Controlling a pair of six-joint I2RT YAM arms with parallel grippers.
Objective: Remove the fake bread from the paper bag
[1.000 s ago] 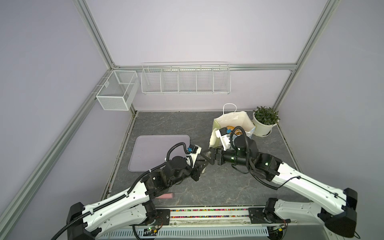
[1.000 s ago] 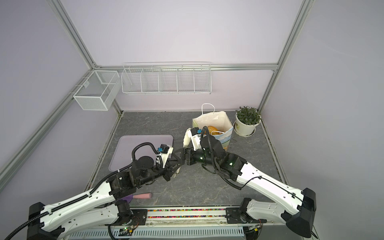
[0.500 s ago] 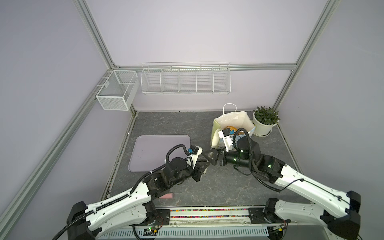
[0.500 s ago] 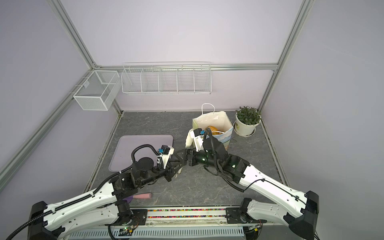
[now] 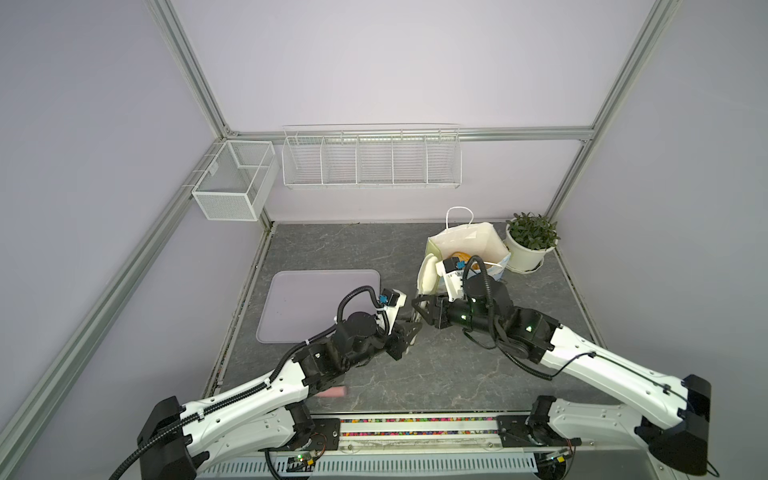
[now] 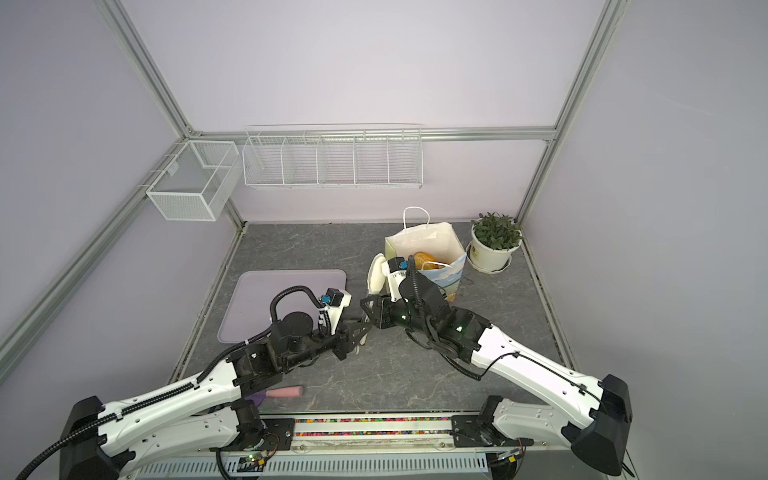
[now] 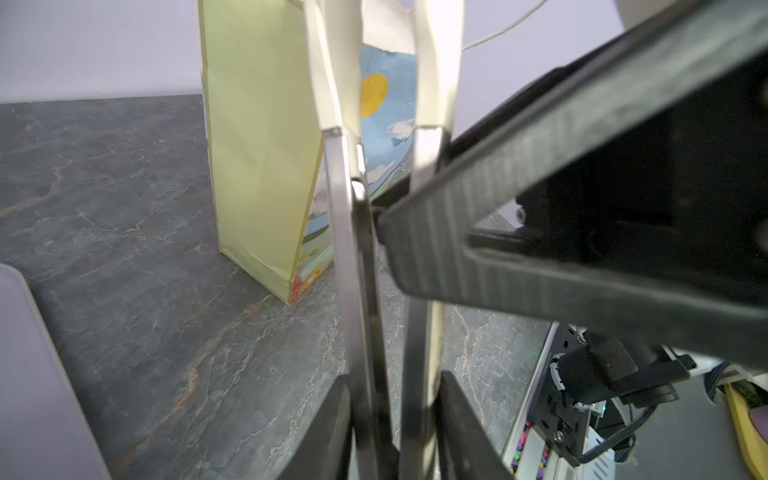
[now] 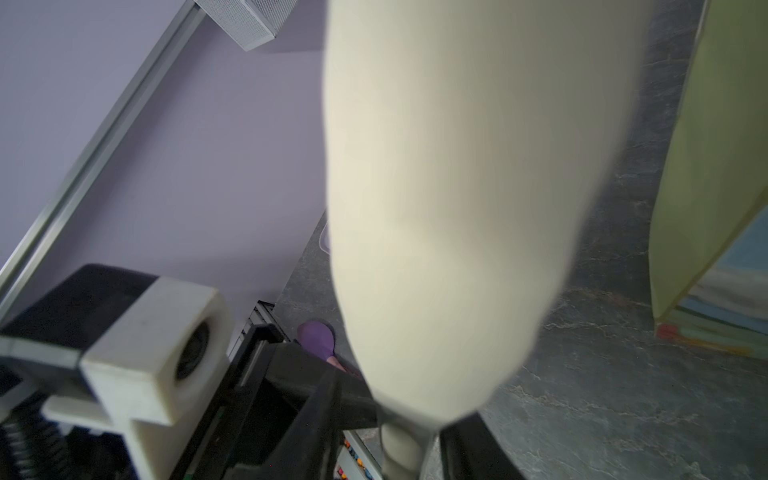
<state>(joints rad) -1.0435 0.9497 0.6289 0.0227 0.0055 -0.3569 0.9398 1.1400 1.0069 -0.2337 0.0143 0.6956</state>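
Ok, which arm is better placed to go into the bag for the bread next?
Right, probably. The right gripper is at the tongs next to the paper bag, where bread shows; the left gripper sits farther away.

left gripper narrowed onto the tongs [image 5: 428,274], right gripper eased apart — slightly

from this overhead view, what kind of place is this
Likely a robot lab test cell: aluminium frame posts around plain lilac walls, two robot arms mounted along the front, and a staged wire rack.
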